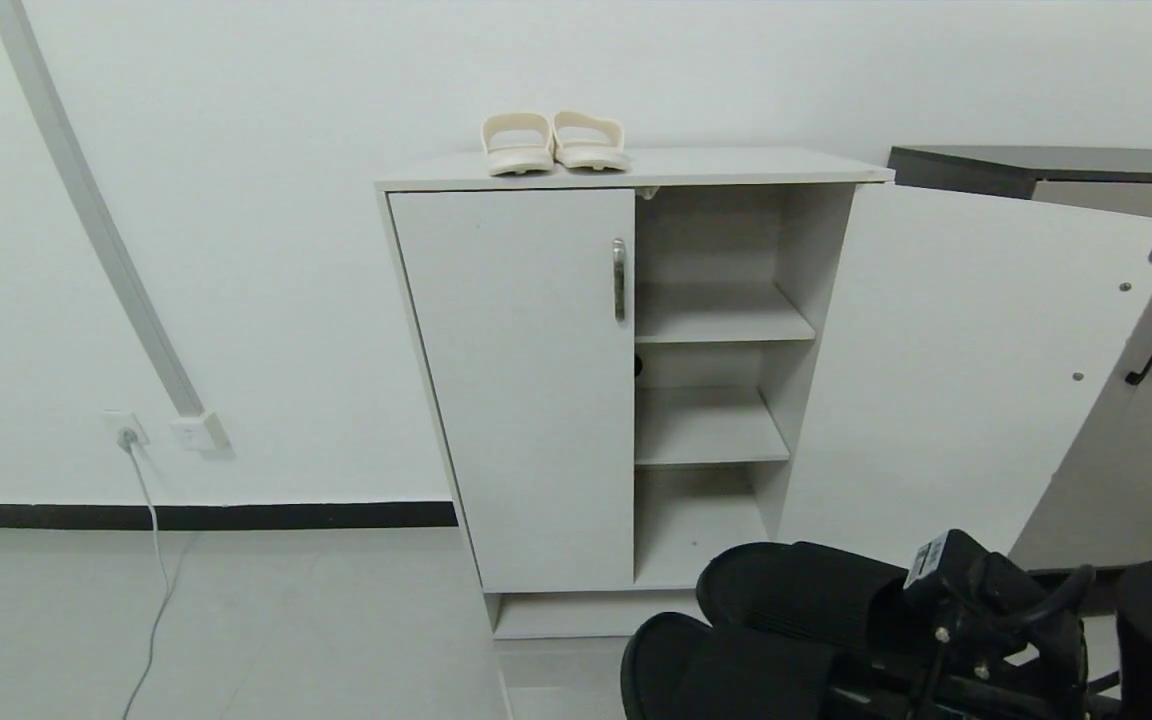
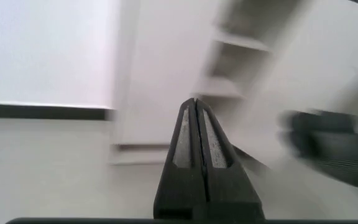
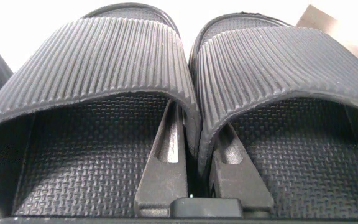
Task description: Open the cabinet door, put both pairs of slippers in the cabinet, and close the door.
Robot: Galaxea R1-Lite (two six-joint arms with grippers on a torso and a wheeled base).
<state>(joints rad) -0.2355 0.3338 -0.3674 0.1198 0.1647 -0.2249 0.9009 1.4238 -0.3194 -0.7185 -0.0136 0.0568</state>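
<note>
So, right fingers (image 3: 166, 165) clamping black slippers (image 1: 786, 600), left fingers (image 2: 185, 144) clenched empty, you needed a level slide onto the 11 o'clock shelf (image 1: 706, 428)

Ribbed black slippers (image 3: 129, 56), plain cream slippers (image 1: 554, 145) and a white cabinet (image 1: 526, 400).

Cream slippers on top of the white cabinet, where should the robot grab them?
Probably by the two inner strap sides, where the pair of cream slippers sits side by side on the white cabinet top. Come from the front, one gripper finger under each arched strap, then pinch both together.
</note>
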